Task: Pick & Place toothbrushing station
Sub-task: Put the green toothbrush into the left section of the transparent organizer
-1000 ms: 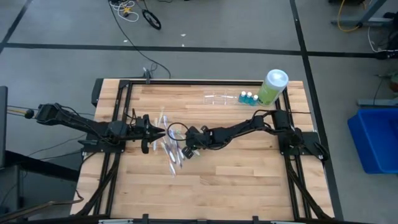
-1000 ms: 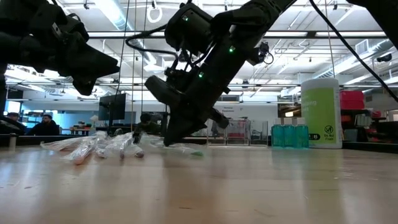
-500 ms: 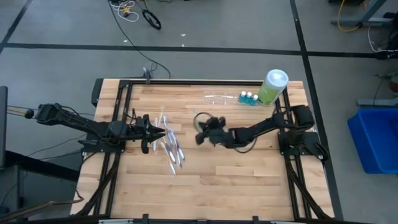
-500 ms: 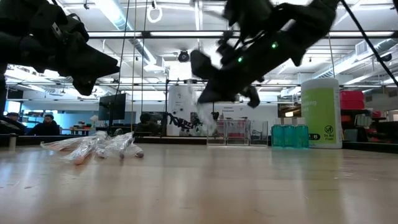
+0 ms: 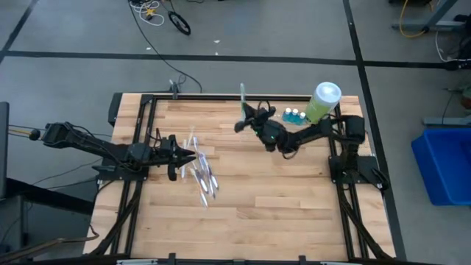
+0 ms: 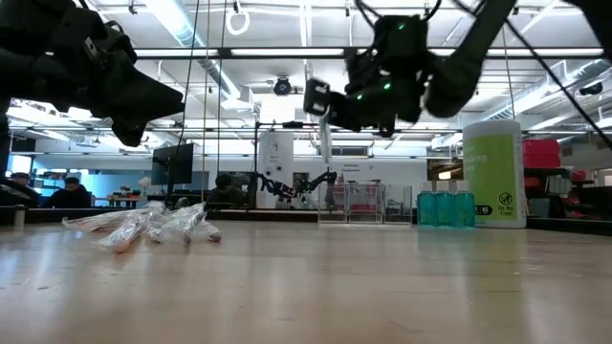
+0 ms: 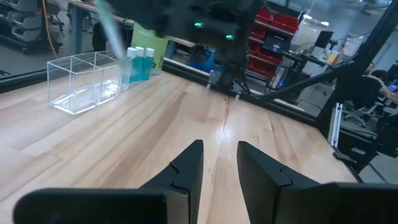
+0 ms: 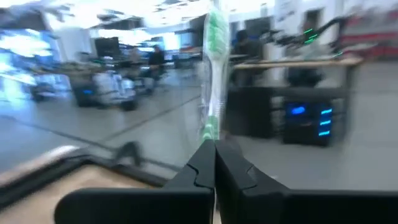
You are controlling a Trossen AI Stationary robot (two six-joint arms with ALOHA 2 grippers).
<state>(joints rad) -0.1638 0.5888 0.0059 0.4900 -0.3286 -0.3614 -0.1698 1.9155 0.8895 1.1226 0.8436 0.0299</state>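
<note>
My right gripper [image 5: 245, 120] is raised over the table's far side and is shut on a slim green-and-white toothbrush [image 8: 215, 74], which also shows in the high view [image 5: 241, 97] and the low view [image 6: 325, 143]. The toothbrushing station, a clear plastic rack [image 5: 257, 115], stands on the table just beside it, and shows in the low view [image 6: 350, 203] and the left wrist view [image 7: 84, 81]. My left gripper [image 5: 194, 155] hovers open by a pile of wrapped toothbrushes [image 5: 200, 174] lying on the table. My right gripper pinches the toothbrush [image 8: 210, 134] between its two fingertips. The brush stands roughly upright, across the fingers. It is lifted clear of the table, and in the low view its lower end [image 6: 327, 164] hangs below the gripper.
A big light-green bottle with a white cap [image 5: 322, 102] and small white-capped blue bottles [image 5: 294, 115] stand right of the rack at the far right corner. Bare wood [image 5: 280, 191] lies in the middle and near part. People sit in the room beyond [image 6: 67, 191].
My right gripper has left the pile of toothbrushes, risen, and swung toward the table's far edge and the rack, turning about as it went. It carries one toothbrush, lifted clear of the table. My left gripper and the pile have kept still.
</note>
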